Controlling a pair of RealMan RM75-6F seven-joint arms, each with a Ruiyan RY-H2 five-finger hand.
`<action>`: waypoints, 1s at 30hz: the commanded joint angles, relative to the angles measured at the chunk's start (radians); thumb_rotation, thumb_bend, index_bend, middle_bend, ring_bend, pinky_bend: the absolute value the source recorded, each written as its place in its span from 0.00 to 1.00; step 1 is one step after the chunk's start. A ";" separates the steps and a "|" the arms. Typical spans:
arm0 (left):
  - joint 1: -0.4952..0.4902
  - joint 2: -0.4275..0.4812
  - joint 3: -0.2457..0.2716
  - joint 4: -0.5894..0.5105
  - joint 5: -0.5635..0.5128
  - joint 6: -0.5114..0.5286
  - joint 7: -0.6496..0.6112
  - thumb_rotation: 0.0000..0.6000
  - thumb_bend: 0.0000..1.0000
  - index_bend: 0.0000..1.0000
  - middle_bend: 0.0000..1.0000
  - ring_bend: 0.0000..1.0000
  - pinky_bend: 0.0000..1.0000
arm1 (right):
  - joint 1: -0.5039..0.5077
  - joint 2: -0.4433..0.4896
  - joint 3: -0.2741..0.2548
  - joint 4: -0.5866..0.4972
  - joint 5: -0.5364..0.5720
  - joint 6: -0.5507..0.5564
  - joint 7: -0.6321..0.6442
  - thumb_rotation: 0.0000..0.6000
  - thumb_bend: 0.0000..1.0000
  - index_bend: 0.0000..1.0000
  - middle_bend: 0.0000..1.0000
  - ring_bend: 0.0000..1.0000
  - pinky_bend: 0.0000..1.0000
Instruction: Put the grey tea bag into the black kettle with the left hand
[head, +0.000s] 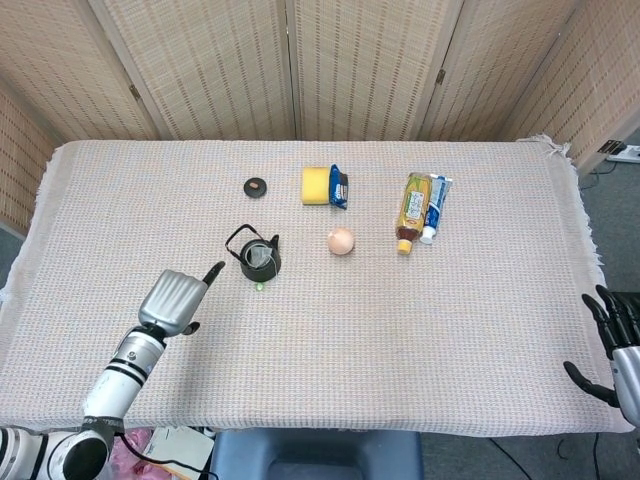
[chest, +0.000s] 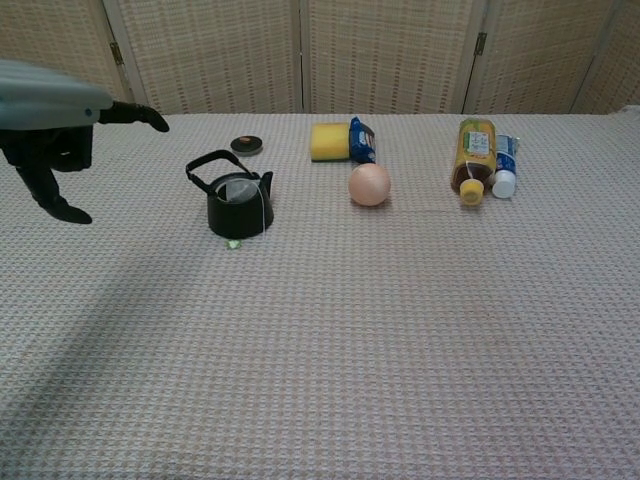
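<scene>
The black kettle (head: 260, 260) (chest: 239, 205) stands upright left of the table's middle, lid off. The grey tea bag (chest: 240, 189) lies inside its mouth, its string hanging over the rim to a small green tag (head: 259, 287) (chest: 234, 243) on the cloth. My left hand (head: 175, 298) (chest: 55, 125) hovers well to the kettle's left and nearer the front, fingers spread, holding nothing. My right hand (head: 612, 340) is at the table's front right edge, fingers apart and empty.
The kettle's black lid (head: 255, 186) (chest: 247, 144) lies behind the kettle. A yellow sponge (head: 317, 185), a blue packet (head: 339, 186), a pinkish ball, a tea bottle (head: 411, 209) and a toothpaste tube (head: 436, 206) sit across the middle and right.
</scene>
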 joint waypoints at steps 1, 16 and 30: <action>0.041 0.013 0.017 -0.025 0.076 0.014 -0.032 1.00 0.22 0.00 1.00 0.93 1.00 | 0.000 0.000 -0.003 0.002 -0.004 -0.002 0.002 1.00 0.14 0.00 0.00 0.00 0.00; -0.051 -0.043 -0.095 0.248 -0.093 -0.387 -0.292 1.00 0.96 0.00 1.00 1.00 1.00 | 0.012 -0.001 0.006 0.001 0.019 -0.029 0.000 1.00 0.14 0.00 0.00 0.00 0.00; -0.189 -0.182 -0.098 0.442 -0.229 -0.495 -0.281 1.00 0.98 0.00 1.00 1.00 1.00 | 0.027 0.001 0.016 -0.002 0.054 -0.066 -0.001 1.00 0.14 0.00 0.00 0.00 0.00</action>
